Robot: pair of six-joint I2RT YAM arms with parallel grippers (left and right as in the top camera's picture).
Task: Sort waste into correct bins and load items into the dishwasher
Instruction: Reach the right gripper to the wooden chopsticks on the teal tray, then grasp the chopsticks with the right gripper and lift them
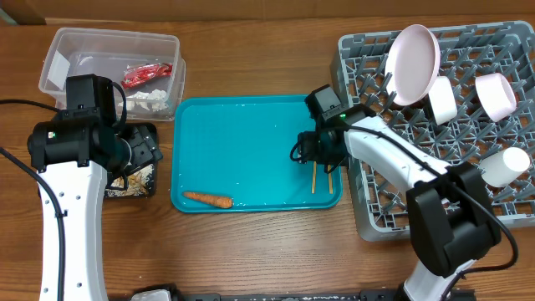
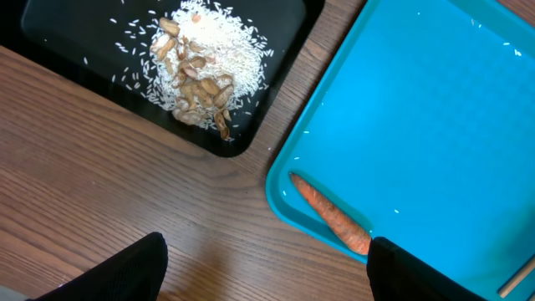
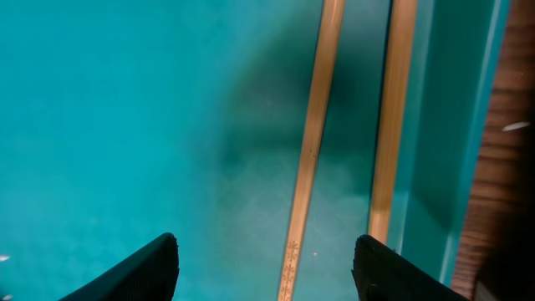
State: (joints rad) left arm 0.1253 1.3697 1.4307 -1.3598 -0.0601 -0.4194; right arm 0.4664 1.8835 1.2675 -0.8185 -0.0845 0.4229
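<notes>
Seen from overhead, a large teal plastic serving tray [image 1: 242, 142] sits mid-surface on the brown wooden surface [image 1: 251, 50]. A small orange carrot [image 1: 207, 200] lies at its 7 o'clock corner, and two thin light wooden chopsticks [image 3: 311, 142] lie at its 4 o'clock edge. The right pincer [image 3: 266, 267] hovers over them, spread wide and gripping nothing. The left pincer [image 2: 267, 280] also gapes wide and empty at the surface's 9 o'clock, above wood near a shallow black rectangular tray [image 2: 284, 25] of beige food scraps [image 2: 196, 79]. At 10 o'clock, a clear rectangular plastic tub [image 1: 113, 38] holds a shiny red crumpled wrapper [image 1: 146, 73] and crumpled white tissue [image 1: 150, 100]. At 3 o'clock, a square grey pegged plastic dish rack [image 1: 376, 209] carries a round pale pink plate [image 1: 414, 63].
</notes>
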